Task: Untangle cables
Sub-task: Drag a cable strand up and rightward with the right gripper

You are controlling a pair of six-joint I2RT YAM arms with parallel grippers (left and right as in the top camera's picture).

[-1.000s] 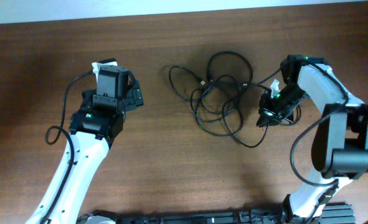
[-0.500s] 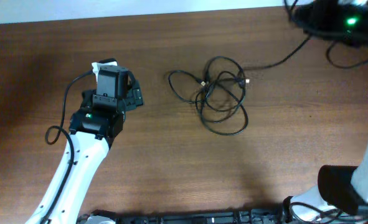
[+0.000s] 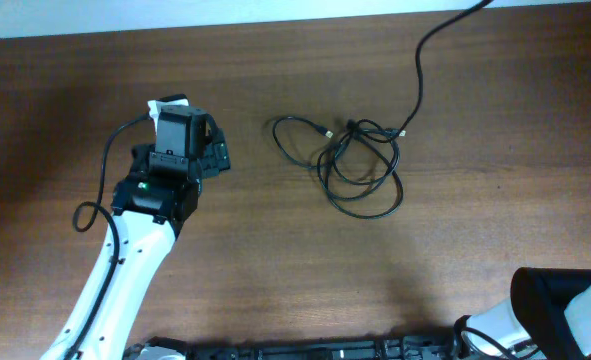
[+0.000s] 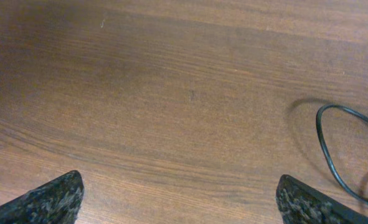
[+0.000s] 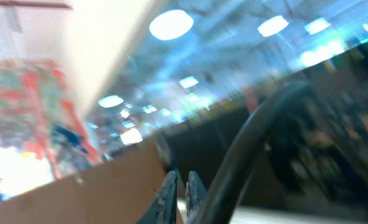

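Observation:
The cables (image 3: 360,165) lie as a tangle of thin black loops on the brown table, right of centre. One strand (image 3: 420,60) runs from the tangle up past the far edge at the top right. My left gripper (image 3: 211,150) is open and empty, left of the tangle; its wrist view shows the two fingertips wide apart (image 4: 184,202) and one cable loop (image 4: 325,155) at the right edge. My right gripper is out of the overhead view. In its wrist view its fingers (image 5: 179,186) are nearly together, pointing up at the room; a blurred black cord (image 5: 252,143) crosses beside them.
The wooden table (image 3: 275,270) has a pale far edge (image 3: 175,20). Part of the right arm's base (image 3: 555,320) sits at the bottom right corner. The left arm's own black wire (image 3: 100,190) loops beside it.
My right arm has swung up and out of the overhead view, drawing one cable strand toward the far right edge. The tangle has tightened and shifted slightly. The left arm has not moved.

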